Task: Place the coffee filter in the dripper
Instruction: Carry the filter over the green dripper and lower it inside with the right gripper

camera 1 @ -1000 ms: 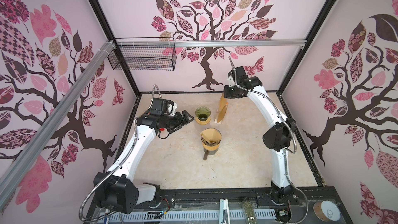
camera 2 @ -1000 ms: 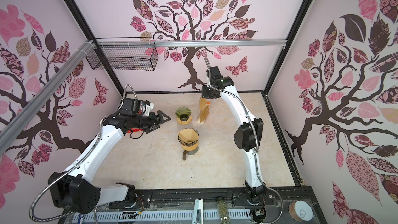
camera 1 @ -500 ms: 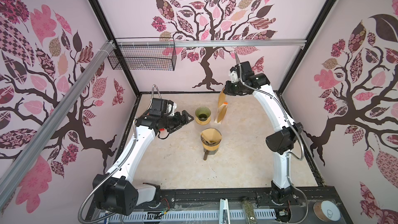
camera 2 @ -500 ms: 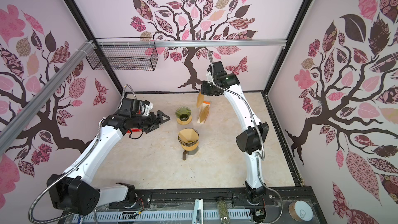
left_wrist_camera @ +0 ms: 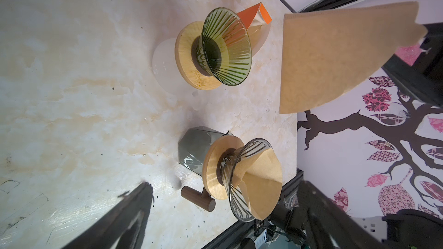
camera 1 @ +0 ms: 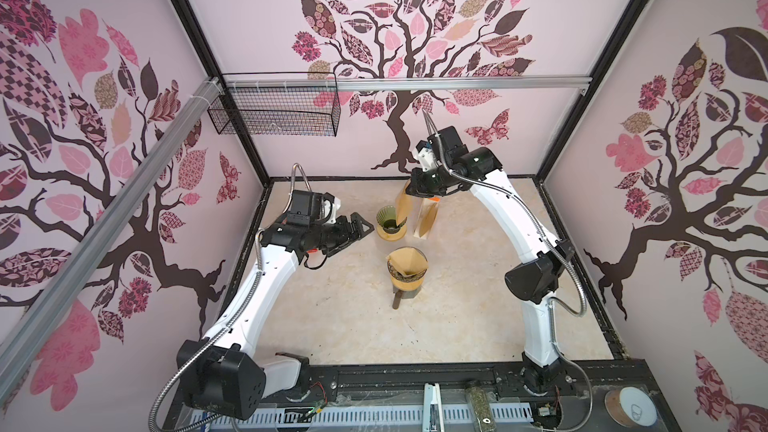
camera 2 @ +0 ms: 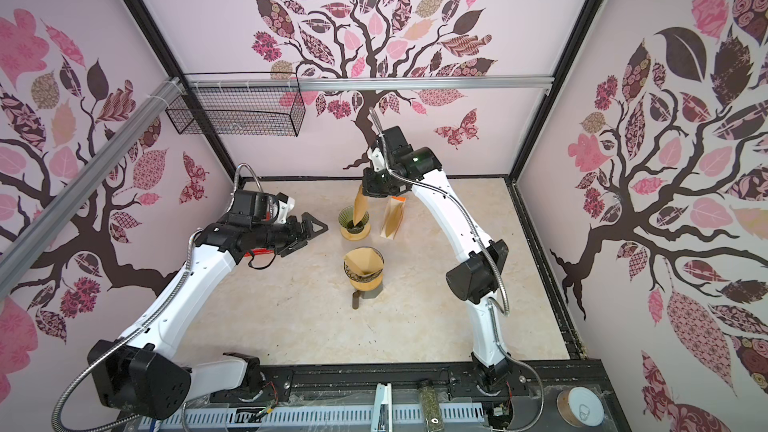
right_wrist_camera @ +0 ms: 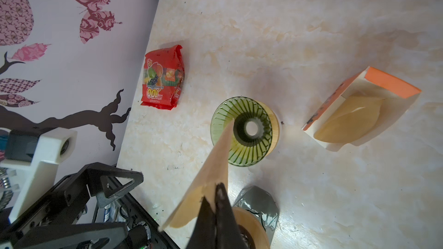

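A flat brown coffee filter point(camera 1: 401, 206) point(camera 2: 360, 209) hangs point-down from my right gripper point(camera 1: 412, 192) point(right_wrist_camera: 213, 194), which is shut on its upper edge. Its tip hovers over the rim of the green glass dripper point(camera 1: 390, 224) point(camera 2: 353, 223) point(right_wrist_camera: 247, 130) on a wooden collar, at the back of the table. In the left wrist view the filter point(left_wrist_camera: 335, 56) is well above that dripper point(left_wrist_camera: 225, 46), not touching it. My left gripper point(camera 1: 362, 227) point(camera 2: 318, 226) stands open and empty just left of the dripper.
A second dripper point(camera 1: 407, 270) point(left_wrist_camera: 254, 176), with a filter in it, sits on a grey carafe in front. An orange-and-white filter box point(camera 1: 426, 220) point(right_wrist_camera: 359, 111) stands to the right. A red snack bag point(right_wrist_camera: 163, 77) lies by the left wall.
My right arm has lifted and swung the filter leftward from beside the box to over the green dripper. The left arm has barely moved.
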Motion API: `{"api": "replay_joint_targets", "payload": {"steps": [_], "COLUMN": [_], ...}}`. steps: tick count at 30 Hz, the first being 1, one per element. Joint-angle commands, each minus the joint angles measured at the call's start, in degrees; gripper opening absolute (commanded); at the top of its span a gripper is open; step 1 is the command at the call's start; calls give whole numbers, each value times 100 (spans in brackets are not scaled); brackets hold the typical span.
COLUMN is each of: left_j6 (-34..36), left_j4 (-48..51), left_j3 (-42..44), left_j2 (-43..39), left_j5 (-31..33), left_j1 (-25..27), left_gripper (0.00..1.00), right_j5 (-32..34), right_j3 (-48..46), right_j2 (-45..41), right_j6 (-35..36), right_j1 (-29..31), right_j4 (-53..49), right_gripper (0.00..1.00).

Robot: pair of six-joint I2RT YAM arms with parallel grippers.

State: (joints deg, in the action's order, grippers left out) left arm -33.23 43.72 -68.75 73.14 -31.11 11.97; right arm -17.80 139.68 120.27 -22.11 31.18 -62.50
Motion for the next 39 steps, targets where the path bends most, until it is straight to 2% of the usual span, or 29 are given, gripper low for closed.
{"api": "replay_joint_targets", "payload": {"steps": [1, 11, 25, 39], "left_j6": [61, 124, -108, -201], "left_j4": [-78, -26, -25, 25], "left_j3": [144, 49, -394, -635], "left_j2": [-132, -88, 578, 904], "left_j5": [-6, -13, -458, -232], "left_j1": [-28, -24, -2, 6], "left_gripper": [97, 97, 97, 97], "right_j5": [58, 154, 255, 452], "right_j3": [224, 303, 308, 268], "right_j2": [147, 591, 1007, 1147], "right_j6": [-7, -39, 22, 162], "right_j1": [71, 132, 133, 155], "right_j4": [-89, -32, -116, -307], "right_gripper": [0, 0, 0, 0]}}
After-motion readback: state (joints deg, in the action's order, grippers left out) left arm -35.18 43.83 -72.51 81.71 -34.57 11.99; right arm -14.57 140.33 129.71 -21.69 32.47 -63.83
